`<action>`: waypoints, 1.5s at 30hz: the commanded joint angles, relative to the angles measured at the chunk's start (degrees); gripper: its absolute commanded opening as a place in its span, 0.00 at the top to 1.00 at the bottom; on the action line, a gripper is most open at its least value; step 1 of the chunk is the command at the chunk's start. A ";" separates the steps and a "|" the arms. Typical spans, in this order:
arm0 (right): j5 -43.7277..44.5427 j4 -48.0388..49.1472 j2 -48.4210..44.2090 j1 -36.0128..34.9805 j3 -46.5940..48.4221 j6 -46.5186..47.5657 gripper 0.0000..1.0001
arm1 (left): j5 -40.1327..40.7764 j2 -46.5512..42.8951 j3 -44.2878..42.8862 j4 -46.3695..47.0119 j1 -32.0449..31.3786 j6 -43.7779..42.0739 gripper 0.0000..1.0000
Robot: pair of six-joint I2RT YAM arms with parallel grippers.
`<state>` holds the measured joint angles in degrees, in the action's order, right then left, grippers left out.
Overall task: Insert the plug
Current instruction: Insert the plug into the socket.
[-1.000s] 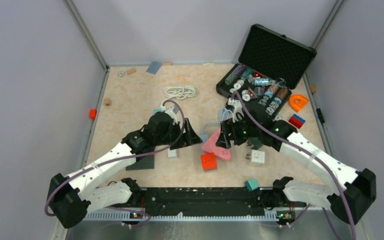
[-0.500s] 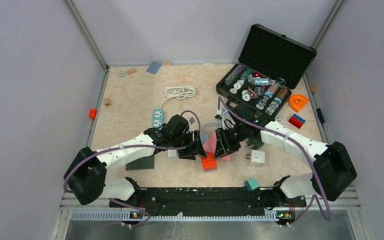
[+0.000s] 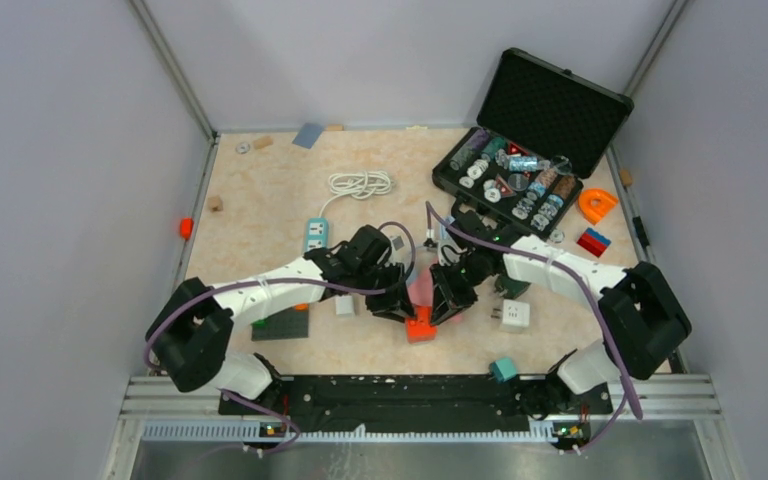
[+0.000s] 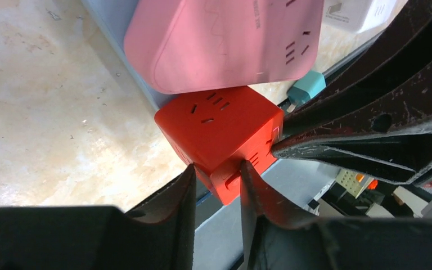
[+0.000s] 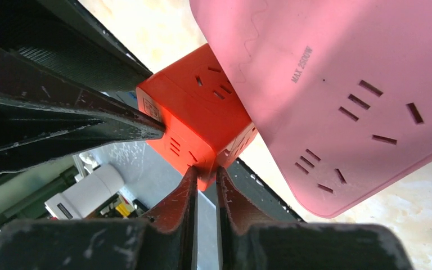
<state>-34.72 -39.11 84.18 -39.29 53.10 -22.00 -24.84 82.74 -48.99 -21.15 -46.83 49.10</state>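
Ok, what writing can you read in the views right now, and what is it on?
"MAX 2500W": on the pink power strip, right wrist view.
Side label of the orange cube: too small to read.
Print on the white plug, left wrist view: blurred, unreadable.

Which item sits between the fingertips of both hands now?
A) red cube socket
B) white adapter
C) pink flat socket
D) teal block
A: both wrist views show a corner of the red cube socket between the fingertips of the left hand and the right hand.
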 commanded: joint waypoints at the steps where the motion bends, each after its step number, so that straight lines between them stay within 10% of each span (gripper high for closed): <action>1: 6.33 -3.79 4.33 -3.29 1.91 2.50 0.93 | 3.48 3.88 0.12 -1.76 -1.09 -2.52 0.76; 15: 14.32 -10.12 8.47 -6.15 6.34 4.26 0.99 | 8.71 6.65 -2.26 -6.18 -2.74 -3.73 0.90; 21: 12.52 -11.87 6.69 -6.09 15.43 5.83 0.92 | 15.80 1.55 -10.03 -10.70 -2.74 -6.75 0.62; 31: 12.51 -9.42 -1.64 0.88 20.79 2.05 0.49 | 30.60 -12.48 -10.95 -9.33 -2.27 -6.31 0.12; 33: 14.33 -9.06 -4.31 3.46 19.68 1.63 0.20 | 32.61 -16.10 -8.36 -7.55 -2.05 -5.28 0.08; 45: 40.40 -19.29 -13.08 13.74 11.57 -3.38 0.12 | 35.73 -31.34 7.17 3.96 -1.39 3.31 0.01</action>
<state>-6.81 -52.45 72.34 -27.11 67.75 -21.63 9.30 53.36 -44.38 -23.24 -48.47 48.69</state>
